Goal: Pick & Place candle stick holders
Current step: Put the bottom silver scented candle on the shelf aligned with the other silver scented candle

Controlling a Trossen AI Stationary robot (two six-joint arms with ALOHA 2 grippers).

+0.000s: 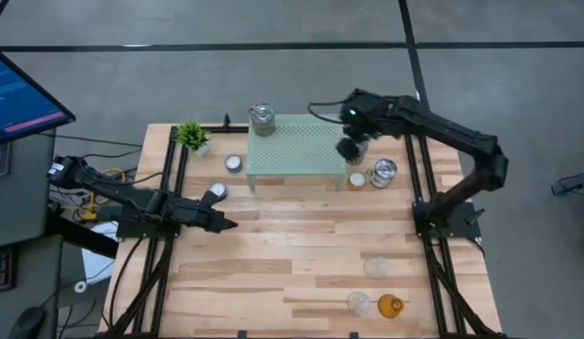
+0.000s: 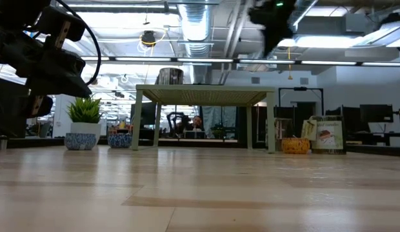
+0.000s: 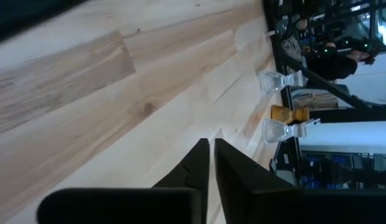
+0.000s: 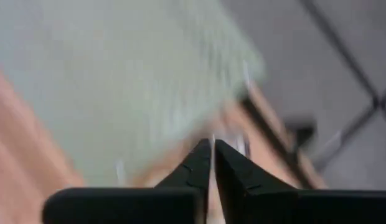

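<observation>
Wooden surface (image 1: 301,245), itemised: pale green mesh stand (image 1: 297,146) at the far edge, one silvery glass jar (image 1: 262,118) on top, another (image 1: 384,171) beside its right leg. Two clear glass cups (image 3: 271,81) and one amber cup (image 3: 281,113) sit near the front right. My left fingers (image 3: 211,155) and right fingers (image 4: 211,155): both pressed together, holding nothing.

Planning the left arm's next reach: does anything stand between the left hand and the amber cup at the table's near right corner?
Nothing visible does. From the left hand, only bare table runs to the amber cup; two clear cups stand beside it.
</observation>
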